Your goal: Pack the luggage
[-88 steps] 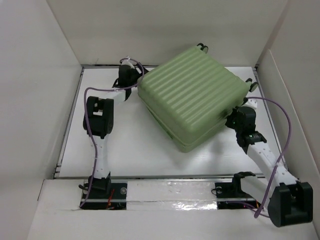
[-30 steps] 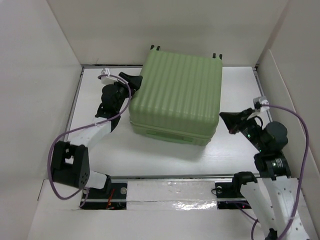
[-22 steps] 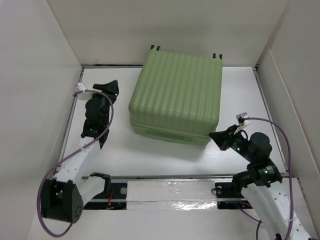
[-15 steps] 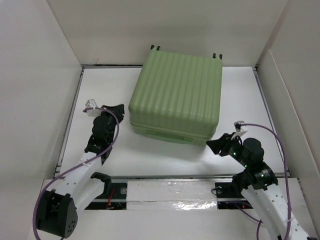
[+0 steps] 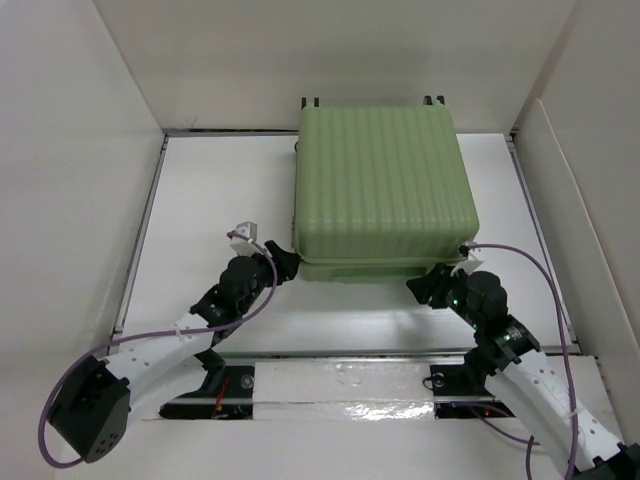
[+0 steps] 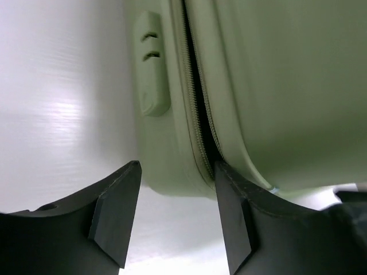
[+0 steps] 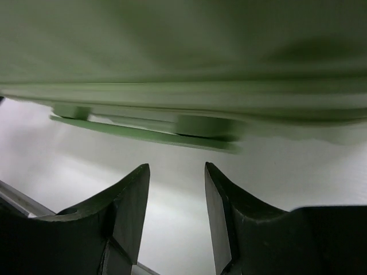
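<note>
At far centre of the white tabletop (image 5: 220, 200), wheels (image 5: 312, 101) to the back wall (image 5: 330, 60): large pale green ribbed hard-shell suitcase (image 5: 383, 190), flat, shells together. Left hand (image 5: 285, 262) released, empty, at the near-left corner by the zip seam (image 6: 195, 114) (a dark gap shows there); right hand (image 5: 420, 290) likewise spread, empty, near-right corner. Likely squaring it up: push both corners evenly, low, lest it swivel.

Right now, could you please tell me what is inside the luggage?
The luggage lies shut, shell on shell. The left wrist view shows only a dark slit along its zipper seam; whatever is inside is covered by the shells.
</note>
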